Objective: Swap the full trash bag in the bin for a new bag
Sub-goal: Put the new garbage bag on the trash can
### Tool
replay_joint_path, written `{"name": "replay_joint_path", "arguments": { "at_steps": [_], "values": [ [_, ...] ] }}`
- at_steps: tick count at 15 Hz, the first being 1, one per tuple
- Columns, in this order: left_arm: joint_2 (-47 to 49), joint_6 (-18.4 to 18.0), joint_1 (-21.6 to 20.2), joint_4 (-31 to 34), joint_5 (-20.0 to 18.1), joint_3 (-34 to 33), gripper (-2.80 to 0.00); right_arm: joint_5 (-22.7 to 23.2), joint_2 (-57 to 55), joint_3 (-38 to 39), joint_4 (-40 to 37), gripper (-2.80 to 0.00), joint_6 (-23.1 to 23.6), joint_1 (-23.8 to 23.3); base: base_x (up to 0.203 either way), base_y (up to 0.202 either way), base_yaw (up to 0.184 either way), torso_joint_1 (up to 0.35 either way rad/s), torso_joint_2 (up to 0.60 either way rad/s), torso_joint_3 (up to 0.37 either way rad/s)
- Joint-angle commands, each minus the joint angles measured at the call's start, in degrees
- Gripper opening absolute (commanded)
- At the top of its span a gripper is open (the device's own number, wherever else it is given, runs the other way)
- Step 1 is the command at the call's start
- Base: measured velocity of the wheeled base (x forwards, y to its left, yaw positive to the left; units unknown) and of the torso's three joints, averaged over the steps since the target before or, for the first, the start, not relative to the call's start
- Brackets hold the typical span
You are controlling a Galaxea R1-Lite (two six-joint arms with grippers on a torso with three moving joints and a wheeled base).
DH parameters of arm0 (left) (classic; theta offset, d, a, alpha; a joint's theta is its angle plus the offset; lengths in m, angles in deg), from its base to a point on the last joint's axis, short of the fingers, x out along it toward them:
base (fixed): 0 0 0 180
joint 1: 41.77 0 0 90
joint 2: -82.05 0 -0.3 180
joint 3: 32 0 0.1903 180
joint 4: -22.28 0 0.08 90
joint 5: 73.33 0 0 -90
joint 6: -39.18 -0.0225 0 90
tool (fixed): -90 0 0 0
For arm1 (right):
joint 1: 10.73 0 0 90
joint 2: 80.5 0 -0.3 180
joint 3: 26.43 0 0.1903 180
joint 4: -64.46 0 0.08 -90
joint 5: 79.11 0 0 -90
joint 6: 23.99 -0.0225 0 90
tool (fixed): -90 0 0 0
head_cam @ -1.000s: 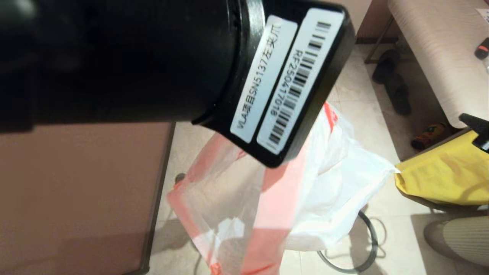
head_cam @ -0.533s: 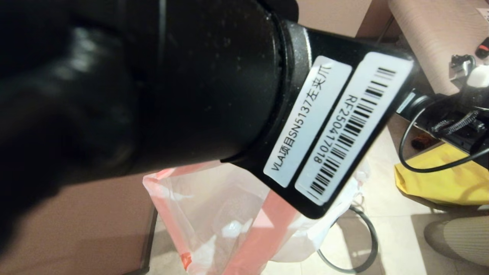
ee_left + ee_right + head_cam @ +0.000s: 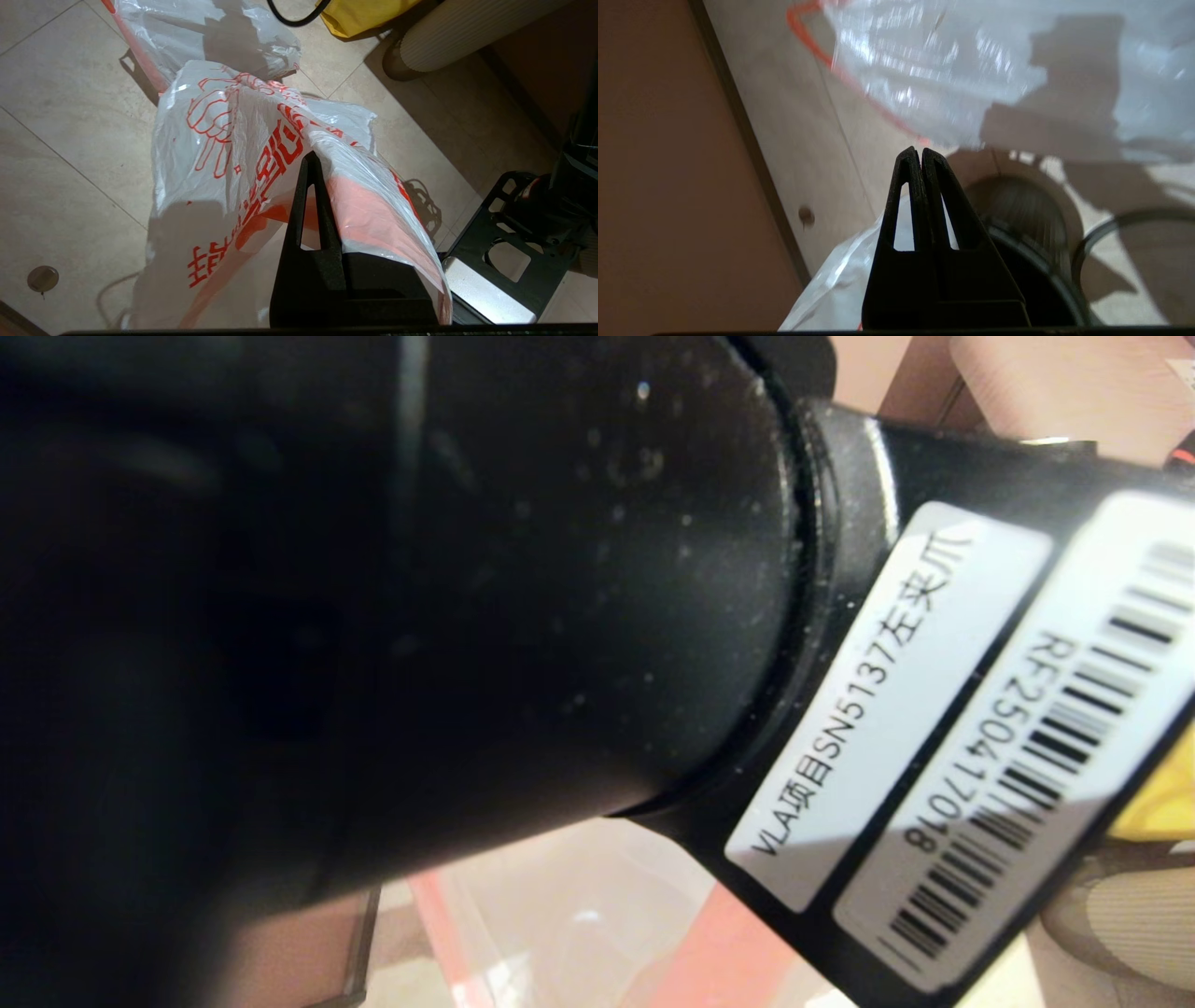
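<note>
Thin new bag (image 3: pixel 243 154) pinched in left tool (image 3: pixel 312 163); right tool (image 3: pixel 920 156) closed, empty.

Most of the head view is blocked by the black left arm housing (image 3: pixel 467 616), held close to the lens. Two white labels (image 3: pixel 887 709) are seen on it, one with a barcode. Below, a strip of translucent white plastic with pink-orange hem (image 3: pixel 579 915) is visible; yellow fabric (image 3: pixel 1162 803) shows at right.

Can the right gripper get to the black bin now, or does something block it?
Probably yes. The right gripper hangs shut just above the bin, and its open black inside shows right beside the fingers. Only loose plastic of the new bag hangs farther ahead.
</note>
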Motion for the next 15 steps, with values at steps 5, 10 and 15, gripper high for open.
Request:
{"name": "replay_joint_path", "arguments": {
  "at_steps": [5, 10, 15],
  "values": [
    [-0.27, 0.18, -1.20, 0.17, -0.80, -0.08, -2.80, 7.42, -4.52, -11.18, -28.19, -2.80, 1.73, 8.81, 0.000, 0.000, 0.000, 0.000, 0.00, 0.000],
    [0.05, 0.16, -8.55, 0.31, -2.63, -0.96, -2.80, 8.11, -2.67, -10.92, -50.33, -2.80, 7.62, 12.83, 0.000, 0.000, 0.000, 0.000, 0.00, 0.000],
    [0.52, 0.03, -16.41, 0.48, -7.06, -1.59, -2.80, 5.04, -4.66, -9.99, -50.92, -2.80, 8.96, 12.95, 0.000, 0.000, 0.000, 0.000, 0.00, 0.000]
  ]
}}
